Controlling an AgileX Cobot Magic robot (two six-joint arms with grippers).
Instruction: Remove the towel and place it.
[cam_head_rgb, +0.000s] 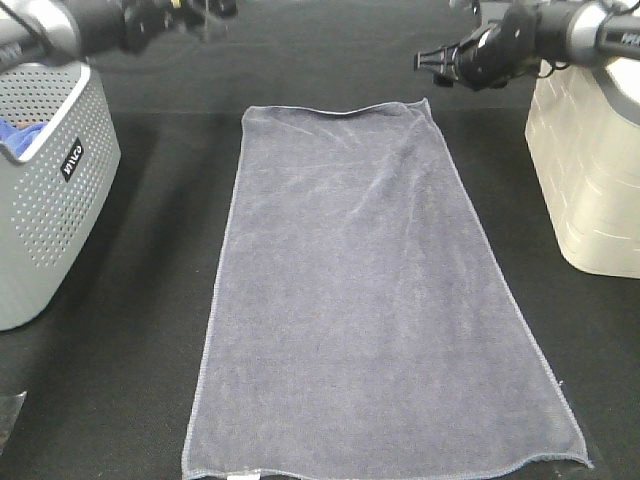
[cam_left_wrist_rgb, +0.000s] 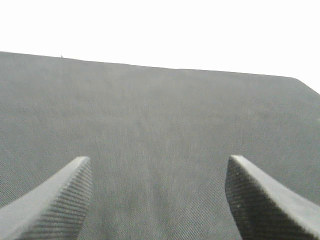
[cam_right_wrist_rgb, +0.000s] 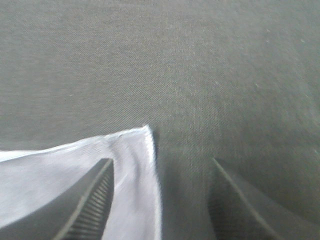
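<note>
Across black bench (cam_head_rgb: 150, 300), slate-grey microfibre towel (cam_head_rgb: 370, 320) lies flat; left pincer (cam_left_wrist_rgb: 159, 200), right pincer (cam_right_wrist_rgb: 160, 200) gape empty. Probably just retreat straight up, corners undisturbed.

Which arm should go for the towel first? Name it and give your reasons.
Right, probably. The right gripper is open just past the towel's far right corner, which shows between its fingers in the right wrist view. The left gripper, also open, sees only bare black table.

grey basket (cam_head_rgb: 50, 190) left, cream basket (cam_head_rgb: 590, 180) right
</note>
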